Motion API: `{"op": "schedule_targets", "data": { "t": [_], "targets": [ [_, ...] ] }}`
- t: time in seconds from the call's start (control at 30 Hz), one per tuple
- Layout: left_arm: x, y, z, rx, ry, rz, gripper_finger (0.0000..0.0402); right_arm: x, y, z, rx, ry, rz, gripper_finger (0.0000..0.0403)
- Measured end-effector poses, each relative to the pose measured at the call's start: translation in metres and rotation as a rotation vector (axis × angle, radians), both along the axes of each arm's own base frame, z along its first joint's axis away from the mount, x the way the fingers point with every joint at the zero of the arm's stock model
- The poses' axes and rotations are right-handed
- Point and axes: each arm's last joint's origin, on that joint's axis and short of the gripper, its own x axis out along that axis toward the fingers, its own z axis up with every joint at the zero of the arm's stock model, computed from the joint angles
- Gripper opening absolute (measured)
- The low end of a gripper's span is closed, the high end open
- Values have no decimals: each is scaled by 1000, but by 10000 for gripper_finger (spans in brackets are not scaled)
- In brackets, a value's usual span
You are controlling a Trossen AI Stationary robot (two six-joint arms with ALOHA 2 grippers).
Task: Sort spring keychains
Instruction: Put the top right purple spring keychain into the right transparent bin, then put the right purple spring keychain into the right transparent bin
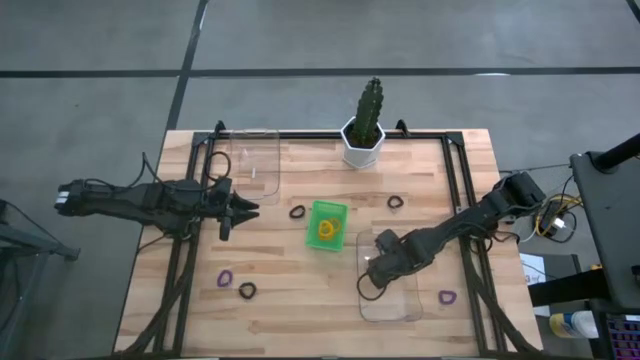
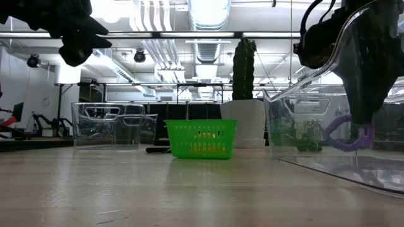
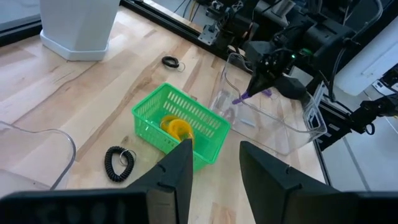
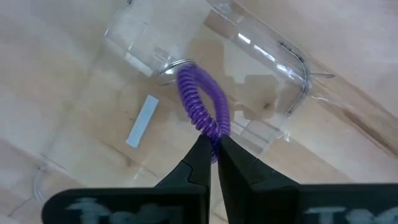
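Observation:
My right gripper [image 4: 213, 144] is over the near clear bin [image 1: 392, 300], shut on a purple spring keychain [image 4: 200, 102]. My left gripper [image 3: 214, 167] is open, hovering above the table's left part, a short way left of a black keychain [image 1: 297, 211]. The green bin [image 1: 336, 210] at the table's middle has yellow keychains [image 3: 175, 127] lying on its floor. Loose on the wood lie other black keychains [image 1: 397, 201] [image 1: 247, 290] and two purple ones [image 1: 226, 277] [image 1: 447, 297]. My right gripper pinches the purple keychain between its two fingertips at one spot on the coil [image 4: 214, 129]. The fingers come from above, pointing almost straight down. The loop [image 2: 346, 135] hangs below the fingers, lifted clear, above the clear bin's floor.
A second clear bin [image 1: 256, 155] stands at the far left of the table. A white pot with a cactus [image 1: 363, 140] is at the far edge. Black metal frame rails [image 1: 455, 190] run along the table's sides. Bare wood [image 1: 300, 300] lies near the front edge.

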Motion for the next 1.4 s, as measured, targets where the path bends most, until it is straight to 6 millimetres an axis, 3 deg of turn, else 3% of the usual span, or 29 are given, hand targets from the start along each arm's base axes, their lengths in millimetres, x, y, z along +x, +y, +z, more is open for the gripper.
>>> {"op": "schedule_targets", "data": {
  "t": [0.53,0.73,1.1,1.4],
  "targets": [
    [0,0,0,-4,0,-3,124,-3,-2,2,-11,4,47,107],
    [0,-1,0,-10,1,-17,124,-13,0,24,42,-35,100,108],
    [1,-1,-2,-8,22,-31,124,-86,22,79,187,-61,1,87],
    [2,-1,-4,-6,40,-31,124,-140,37,89,186,25,-161,99]
  ]
}}
